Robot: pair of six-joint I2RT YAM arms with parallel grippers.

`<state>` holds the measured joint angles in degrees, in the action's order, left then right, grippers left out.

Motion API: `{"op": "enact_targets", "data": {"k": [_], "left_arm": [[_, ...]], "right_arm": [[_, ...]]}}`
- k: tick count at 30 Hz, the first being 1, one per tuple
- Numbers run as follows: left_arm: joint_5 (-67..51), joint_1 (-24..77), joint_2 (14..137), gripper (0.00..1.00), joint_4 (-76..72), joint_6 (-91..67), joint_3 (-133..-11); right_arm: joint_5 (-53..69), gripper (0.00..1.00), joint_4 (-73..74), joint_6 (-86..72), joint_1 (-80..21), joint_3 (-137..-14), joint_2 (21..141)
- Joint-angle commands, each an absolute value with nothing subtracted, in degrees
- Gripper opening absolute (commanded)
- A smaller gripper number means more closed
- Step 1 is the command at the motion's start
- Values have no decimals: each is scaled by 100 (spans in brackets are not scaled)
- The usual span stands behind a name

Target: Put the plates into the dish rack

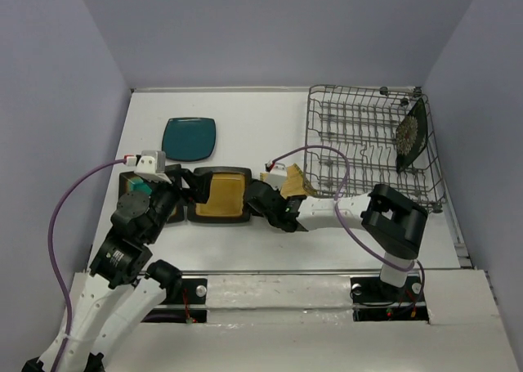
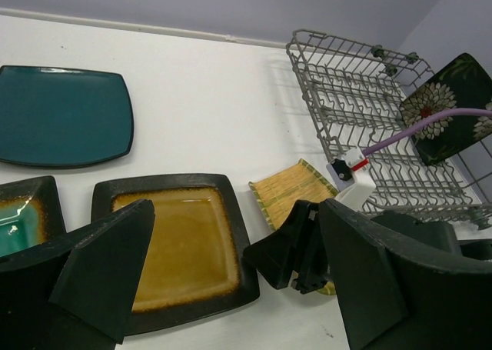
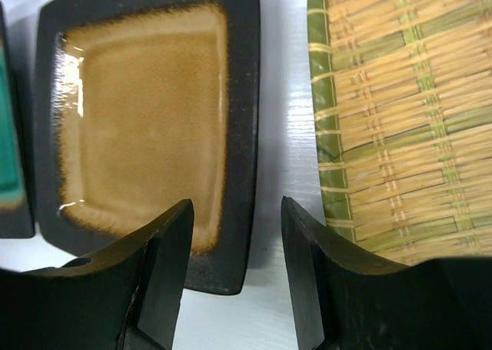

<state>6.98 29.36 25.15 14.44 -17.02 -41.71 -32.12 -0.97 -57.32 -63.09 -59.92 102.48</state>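
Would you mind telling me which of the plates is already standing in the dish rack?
The black plate with the white flower, propped on edge at the right side of the dish rack; the other four are all outside it.

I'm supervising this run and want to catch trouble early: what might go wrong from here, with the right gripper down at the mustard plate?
1. The right gripper, jaws open, straddles the rim of the mustard plate, and the yellow ribbed plate lies close alongside; a closing jaw may nudge it.
2. The left gripper hovers open high above the table, so the two are unlikely to collide.
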Motion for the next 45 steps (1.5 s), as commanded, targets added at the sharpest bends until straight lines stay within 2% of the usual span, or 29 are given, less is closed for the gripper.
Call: {"op": "enact_targets", "data": {"k": [1, 11, 22, 27, 31, 34, 45], "left_arm": [[712, 2988, 2435, 99, 1301, -1635, -4166], [659, 3006, 2461, 99, 1292, -1626, -4166], [738, 2988, 2549, 99, 1327, -1635, -4184], [703, 2927, 2593, 99, 1327, -1644, -4184], [686, 2883, 2602, 99, 1318, -1652, -4184], [650, 2874, 2602, 99, 1310, -1644, -4184], [589, 2839, 2540, 99, 1292, -1644, -4175]], "right_arm": [[-3323, 55, -44, -6012, -6354, -6301, 10529], [-3243, 53, -88, -6213, -6354, -6565, 11109], [-3419, 40, -615, -6627, -6354, -6188, 11364], [-3235, 24, -975, -6767, -6302, -5880, 11435], [-3252, 17, -1107, -6785, -6302, -5740, 11400], [-3374, 7, -1116, -6733, -6302, -5634, 11251], [-3850, 7, -1317, -5636, -6459, -5432, 10039]]}}
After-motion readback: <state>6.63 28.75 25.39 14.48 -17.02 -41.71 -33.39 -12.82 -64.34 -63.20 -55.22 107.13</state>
